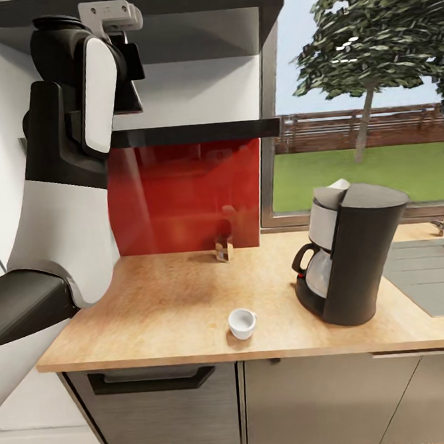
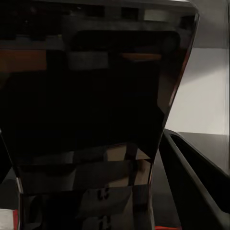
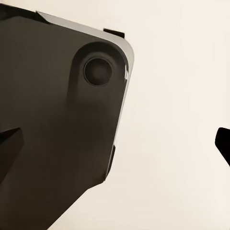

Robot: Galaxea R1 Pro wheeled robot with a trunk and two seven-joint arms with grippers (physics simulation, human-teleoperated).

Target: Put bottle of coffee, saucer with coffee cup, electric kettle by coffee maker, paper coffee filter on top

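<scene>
The left arm (image 1: 74, 127) is raised high at about ten o'clock in the head view, its dark forearm and white shell standing in front of the kitchen shelf (image 1: 201, 133), the thick dark slab that runs across the wall above the red splashback (image 1: 180, 198). The left gripper (image 1: 129, 76) sits up at the level just above that shelf, tucked against the wall under the upper cabinet (image 1: 186, 18), and from here I cannot tell whether its fingers are apart or together. The left wrist view gives a dark, glossy, tapered shape close to the lens, too murky to name, with one black finger (image 2: 201, 177) beside it, and it does not settle the grip either. Down on the kitchen countertop (image 1: 155, 307), a small dark object stands at the foot of the splashback near the centre; it looks like a metal fixture, though it is blurred and I cannot be sure. It is well below the left gripper, toward five o'clock from it. The coffee cup (image 1: 242, 322) stands upright near the front edge at six o'clock, well apart from the gripper, with no plate under it. The coffee maker (image 1: 350, 258) rises at four o'clock, carafe handle facing the cup, with the steel sink (image 1: 426, 272) just beyond it. The right wrist view shows a dark arm casing (image 3: 57, 143) against a pale surface with black tips at the frame edges; the right hand's state I cannot tell.
</scene>
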